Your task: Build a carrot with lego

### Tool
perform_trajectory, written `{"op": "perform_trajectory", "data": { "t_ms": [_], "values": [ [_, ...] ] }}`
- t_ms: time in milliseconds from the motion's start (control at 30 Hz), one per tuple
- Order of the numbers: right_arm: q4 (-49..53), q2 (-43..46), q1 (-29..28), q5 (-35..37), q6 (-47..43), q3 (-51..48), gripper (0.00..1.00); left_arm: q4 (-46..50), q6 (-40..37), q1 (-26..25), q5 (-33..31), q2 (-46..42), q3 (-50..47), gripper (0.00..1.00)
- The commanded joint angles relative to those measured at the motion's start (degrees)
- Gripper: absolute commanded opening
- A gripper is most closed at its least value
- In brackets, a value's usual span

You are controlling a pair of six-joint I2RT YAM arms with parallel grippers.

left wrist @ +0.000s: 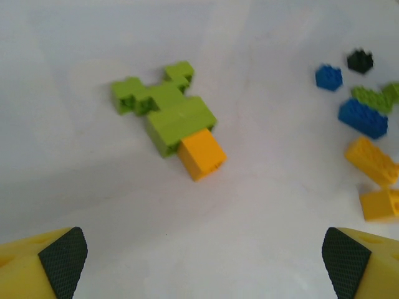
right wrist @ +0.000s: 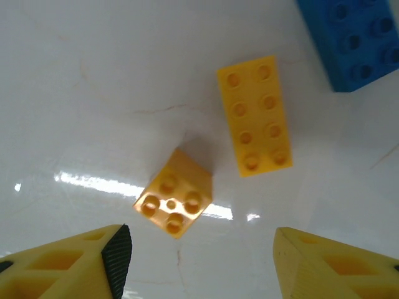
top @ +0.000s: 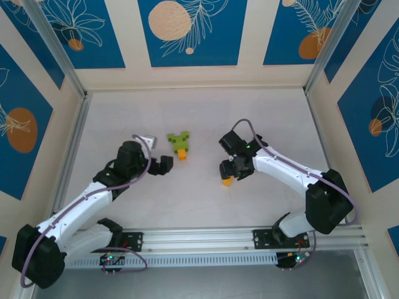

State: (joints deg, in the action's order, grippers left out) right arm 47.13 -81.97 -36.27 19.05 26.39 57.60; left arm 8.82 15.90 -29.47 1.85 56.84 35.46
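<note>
Hovering over a square orange brick (right wrist: 173, 202) with its fingers spread and touching nothing, the right gripper (right wrist: 202, 255) works a loose pile to the right of the half-built carrot (left wrist: 171, 118), which lies flat near the middle of the table (top: 124, 112). The carrot so far amounts to a leafy top of green bricks (left wrist: 163, 103) with a single orange block (left wrist: 201, 154) pressed onto its near end. By the look of it the greens are done and most of the orange root is yet to be added. In the same pile right of the carrot sit a long orange brick (right wrist: 254, 115), a large blue brick (right wrist: 355, 40), a small blue brick (left wrist: 328, 76), a tiny black brick (left wrist: 360, 60) and a stray green piece (left wrist: 374, 96). The blue and black ones seem surplus to a carrot and crowd the orange stock. The square brick lies askew to the fingers, which may make the pinch awkward. Just left of the carrot, the left gripper (left wrist: 204, 261) waits with its fingers wide apart and empty, with bare table between it and the carrot.
</note>
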Motion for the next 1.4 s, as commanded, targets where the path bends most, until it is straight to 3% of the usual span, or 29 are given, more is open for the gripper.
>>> {"op": "perform_trajectory", "data": {
  "t_ms": [0, 200, 733, 1000, 1367],
  "values": [
    [-2.03, -0.4, 2.45, 0.08, -1.41, -1.25, 0.62, -1.55, -2.23, -0.76, -5.34, 0.28, 0.17, 0.99],
    [-5.81, -4.87, 7.47, -3.49, -4.93, -0.58, 0.59, 0.53, -3.43, -0.71, -6.72, -2.59, 1.01, 0.99],
    [-8.64, -14.99, 9.9, -6.77, -8.89, 2.0, 0.58, 1.64, -3.99, -0.72, -6.72, -2.14, 1.72, 0.99],
    [-9.25, -17.91, 9.9, -6.86, -9.95, 3.29, 0.5, 1.83, -4.17, -0.74, -6.95, -2.26, 1.63, 0.99],
    [-7.42, -15.38, 9.53, -6.5, -10.16, 3.92, 0.4, 1.98, -4.37, -0.61, -7.05, -1.83, 1.72, 0.99]
  ]
}}
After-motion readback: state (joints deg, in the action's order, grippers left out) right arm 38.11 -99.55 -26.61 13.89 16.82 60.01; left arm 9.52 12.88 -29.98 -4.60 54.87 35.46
